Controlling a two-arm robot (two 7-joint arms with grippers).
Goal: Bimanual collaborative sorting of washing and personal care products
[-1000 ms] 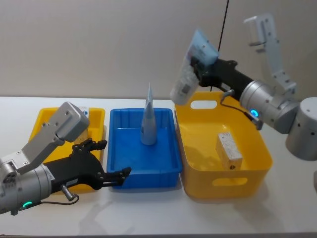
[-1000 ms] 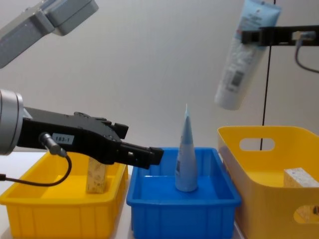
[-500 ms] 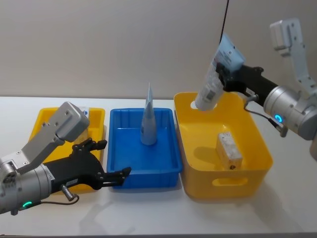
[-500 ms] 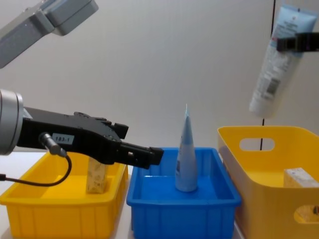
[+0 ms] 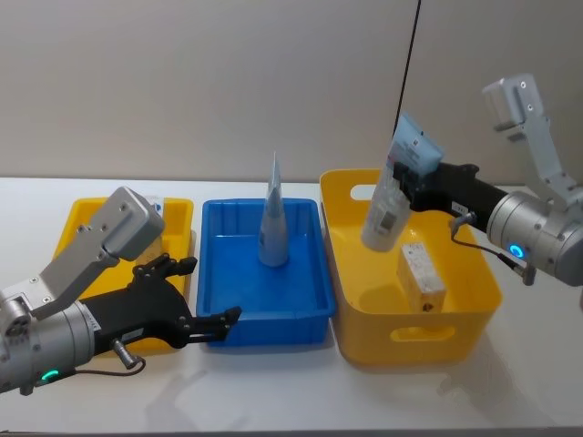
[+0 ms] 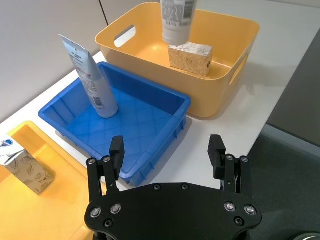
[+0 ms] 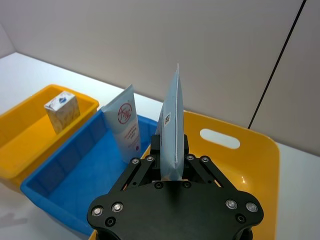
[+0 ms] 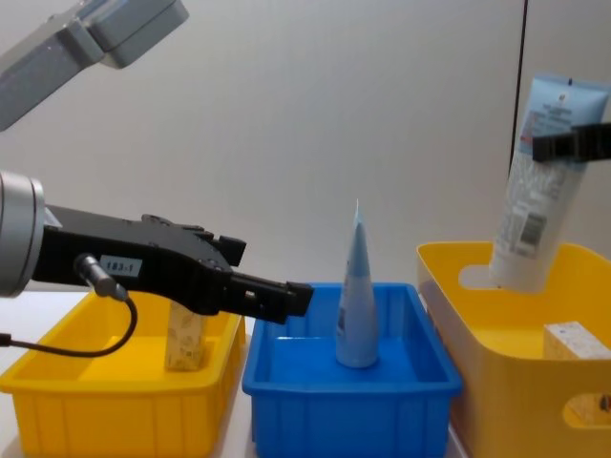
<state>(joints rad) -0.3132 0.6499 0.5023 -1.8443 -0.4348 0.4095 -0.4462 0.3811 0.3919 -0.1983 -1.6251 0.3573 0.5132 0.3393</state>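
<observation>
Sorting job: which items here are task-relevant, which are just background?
Task items:
- pale blue squeeze tube held by right gripper
- tube standing in blue plastic bin
- speckled cream carton in large yellow bin
- carton in small yellow bin

Background:
- white table
- black cable

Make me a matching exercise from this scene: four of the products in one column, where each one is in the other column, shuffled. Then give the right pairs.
Things:
1. held tube
2. standing tube
3. right carton
4. left carton

Places:
A. upright in the blue bin
B. on the floor of the large yellow bin
C. in the small yellow bin
D. clamped in the right gripper, cap end hanging over the large yellow bin

Pairs: 1-D, 2-A, 3-B, 4-C
</observation>
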